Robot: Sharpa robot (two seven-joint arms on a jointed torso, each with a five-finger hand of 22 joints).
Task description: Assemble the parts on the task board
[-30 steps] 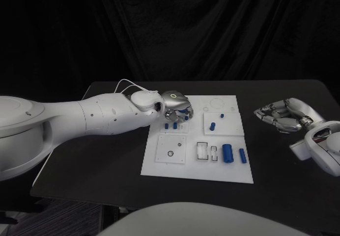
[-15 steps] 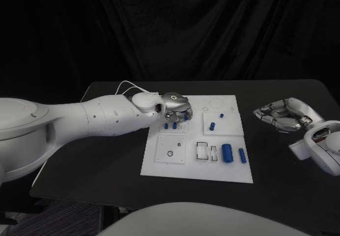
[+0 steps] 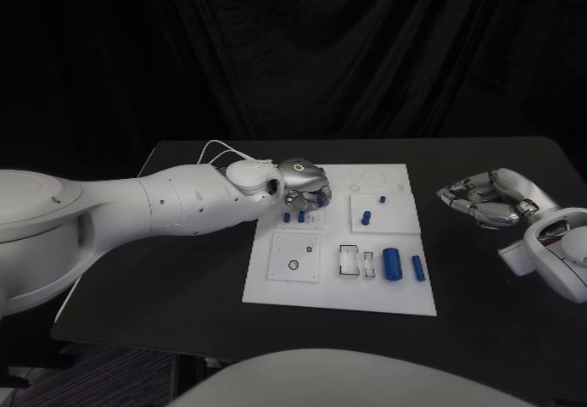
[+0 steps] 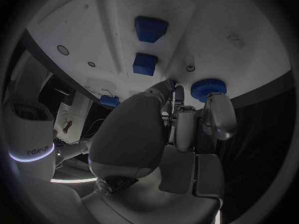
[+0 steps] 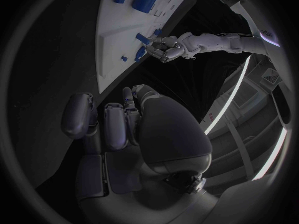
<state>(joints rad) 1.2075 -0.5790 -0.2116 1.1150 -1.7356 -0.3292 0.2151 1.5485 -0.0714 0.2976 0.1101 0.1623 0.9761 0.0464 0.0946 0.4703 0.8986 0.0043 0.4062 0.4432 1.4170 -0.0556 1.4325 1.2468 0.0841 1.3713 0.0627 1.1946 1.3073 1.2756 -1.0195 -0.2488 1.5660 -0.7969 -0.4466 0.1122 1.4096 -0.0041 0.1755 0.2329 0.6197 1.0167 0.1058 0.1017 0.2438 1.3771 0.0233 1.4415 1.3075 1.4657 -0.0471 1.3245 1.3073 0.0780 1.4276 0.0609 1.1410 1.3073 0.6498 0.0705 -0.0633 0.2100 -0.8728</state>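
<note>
Blue cylinder [image 3: 393, 264] lies lengthwise, pointing away from the robot.

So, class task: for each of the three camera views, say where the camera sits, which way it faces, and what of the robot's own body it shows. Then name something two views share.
Head view: on the robot's head, looking down at the black table and white task board; both arms, the left hand and the right hand show.
Left wrist view: behind the left hand, facing the board and blue parts.
Right wrist view: behind the right hand, facing across the table to the board.
Shared: the right wrist and head views both show the left hand over the board.
</note>
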